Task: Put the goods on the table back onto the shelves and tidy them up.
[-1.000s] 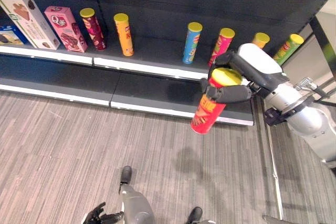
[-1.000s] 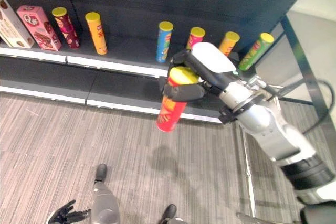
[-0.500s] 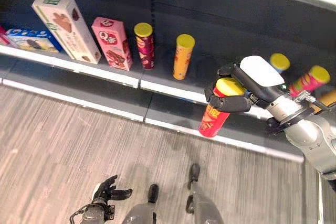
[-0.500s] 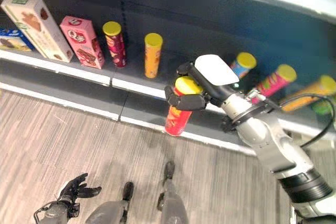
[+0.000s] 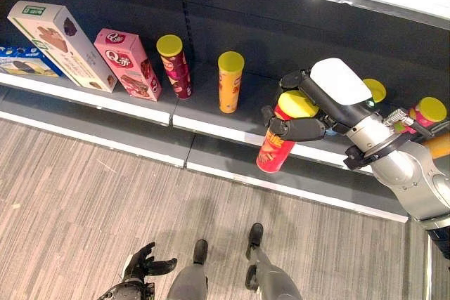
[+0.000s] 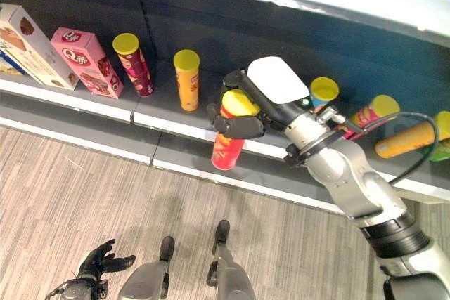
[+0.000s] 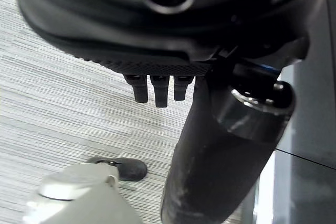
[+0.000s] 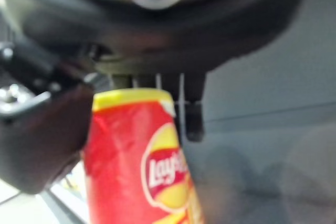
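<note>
The right hand [image 5: 309, 107] is clenched round the upper part of a red chip can [image 5: 275, 147] with a yellow lid — fingers and thumb wrapped near its top, the can tilted and held in the air in front of the shelf [image 5: 232, 126]. On the shelf, to the left of the held can, stand an orange can [image 5: 229, 82], a maroon can [image 5: 174, 65], a pink box [image 5: 128, 64] and a larger white box [image 5: 56, 34]. The left hand [image 5: 144, 266] hangs low over the wooden floor [image 5: 70, 201], fingers relaxed and holding nothing
</note>
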`<state>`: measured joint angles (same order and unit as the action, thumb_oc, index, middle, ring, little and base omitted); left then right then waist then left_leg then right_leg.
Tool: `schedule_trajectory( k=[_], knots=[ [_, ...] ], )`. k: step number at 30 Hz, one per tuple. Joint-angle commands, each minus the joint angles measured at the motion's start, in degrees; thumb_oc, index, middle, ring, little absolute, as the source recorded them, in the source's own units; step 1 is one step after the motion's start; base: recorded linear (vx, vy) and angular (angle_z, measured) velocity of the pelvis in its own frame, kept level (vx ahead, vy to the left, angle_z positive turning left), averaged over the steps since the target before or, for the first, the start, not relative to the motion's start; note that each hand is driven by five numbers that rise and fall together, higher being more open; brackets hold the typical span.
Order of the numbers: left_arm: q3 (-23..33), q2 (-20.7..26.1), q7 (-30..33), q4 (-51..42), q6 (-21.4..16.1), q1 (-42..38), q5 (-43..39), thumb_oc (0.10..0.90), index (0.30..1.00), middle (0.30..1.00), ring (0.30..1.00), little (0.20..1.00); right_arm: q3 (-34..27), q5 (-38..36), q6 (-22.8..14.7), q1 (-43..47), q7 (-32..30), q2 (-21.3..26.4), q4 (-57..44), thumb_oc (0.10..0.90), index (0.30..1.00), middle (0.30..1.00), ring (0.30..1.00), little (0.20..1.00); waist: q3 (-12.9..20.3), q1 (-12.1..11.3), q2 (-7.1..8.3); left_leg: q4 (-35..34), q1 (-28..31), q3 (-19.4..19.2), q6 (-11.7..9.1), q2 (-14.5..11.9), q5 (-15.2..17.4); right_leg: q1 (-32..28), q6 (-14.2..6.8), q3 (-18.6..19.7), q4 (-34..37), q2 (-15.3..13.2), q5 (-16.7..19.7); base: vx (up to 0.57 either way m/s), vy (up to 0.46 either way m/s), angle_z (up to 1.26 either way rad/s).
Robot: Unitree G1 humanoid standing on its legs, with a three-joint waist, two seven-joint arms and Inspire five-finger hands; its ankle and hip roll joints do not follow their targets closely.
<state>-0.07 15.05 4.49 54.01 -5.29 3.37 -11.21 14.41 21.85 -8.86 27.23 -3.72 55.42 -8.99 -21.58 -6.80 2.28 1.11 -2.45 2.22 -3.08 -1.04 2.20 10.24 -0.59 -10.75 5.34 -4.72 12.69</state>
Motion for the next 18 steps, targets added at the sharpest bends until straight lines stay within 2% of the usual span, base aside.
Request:
schedule_trajectory(
  k=[1, 9, 18],
  knots=[
    [-3.11, 4.58, 2.58, 0.27, -1.96, 1.46, -0.37, 0.8, 0.9, 0.9, 0.9, 0.9, -2.83, 7.39, -0.04, 9.71, -11.13, 0.6, -0.94, 0.4, 0.3, 0.3, 0.3, 0.3, 2.29, -1.37, -1.2, 0.46, -5.85, 1.34, -1.34, -1.98, -0.77, -3.64, -11.18, -4.25, -2.27, -10.06, -6.92, -0.13, -0.003, 0.08],
    [-5.62, 6.4, 3.99, -4.73, -2.91, -0.19, -1.95, 0.8, 0.9, 0.9, 0.9, 0.9, -4.75, 13.01, 3.7, 13.55, -18.63, 2.64, 4.86, 0.4, 0.3, 0.3, 0.3, 0.3, -2.61, -3.09, -2.79, 7.96, -13.93, 3.4, -1.33, -0.2, 0.59, 0.95, -10.78, -5.7, -7.24, -12.09, -7.66, -0.11, -0.003, 0.18],
    [-6.99, 6.67, 4.34, -8.37, -3.64, 0.09, -2.49, 0.8, 0.9, 0.9, 0.9, 0.9, -9.33, 15.6, 6.39, 12.32, -24.24, 3.79, 7.47, 0.4, 0.3, 0.3, 0.3, 0.3, -4.59, -3.98, -4.28, 9.25, -17.32, 4.84, -1.32, 0.75, 0.67, 3.23, -11.07, -7.09, -8.01, -13.29, -7.39, -0.03, 0.01, 0.12]
  ],
)
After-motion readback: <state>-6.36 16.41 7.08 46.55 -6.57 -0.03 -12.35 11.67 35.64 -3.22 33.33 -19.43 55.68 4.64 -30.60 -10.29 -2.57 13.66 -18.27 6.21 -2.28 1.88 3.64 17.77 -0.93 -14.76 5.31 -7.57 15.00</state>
